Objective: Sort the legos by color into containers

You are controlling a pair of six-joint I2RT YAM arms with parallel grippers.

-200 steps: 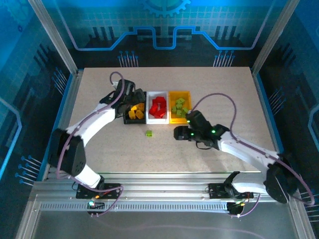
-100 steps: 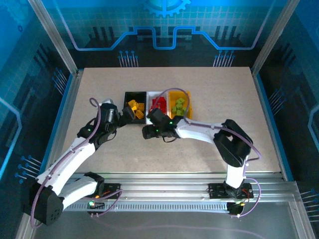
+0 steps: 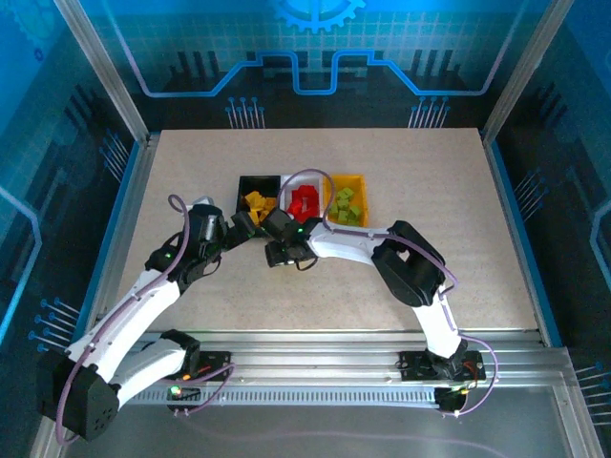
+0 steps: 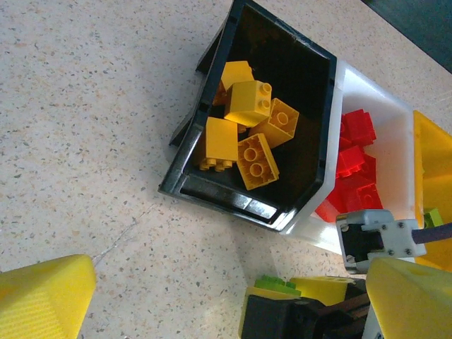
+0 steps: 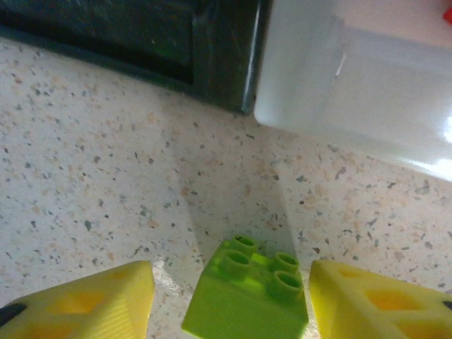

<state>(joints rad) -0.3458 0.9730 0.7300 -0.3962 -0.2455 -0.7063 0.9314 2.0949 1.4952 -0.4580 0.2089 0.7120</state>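
One light green lego (image 5: 247, 296) lies studs-up on the table, just in front of the black bin (image 5: 141, 42) and the white bin (image 5: 353, 92). My right gripper (image 5: 229, 304) straddles it: the right finger is almost against the brick, while a gap remains on the left. From the top view, that gripper (image 3: 280, 253) is low over the table. My left gripper (image 3: 239, 229) hovers open and empty close by, left of the brick (image 4: 275, 284). Yellow legos (image 4: 247, 134) fill the black bin, red legos (image 4: 357, 162) the white bin, green legos (image 3: 346, 202) the yellow bin (image 3: 361, 181).
The three bins stand side by side in a row at mid-table, touching each other. The two grippers are close together in front of the black bin (image 3: 241, 191). Open tabletop (image 3: 430, 172) spreads to the right, left and near side.
My right arm swung left from in front of the yellow bin to the green brick and its jaws narrowed around it. My left arm drew back from the black bin.
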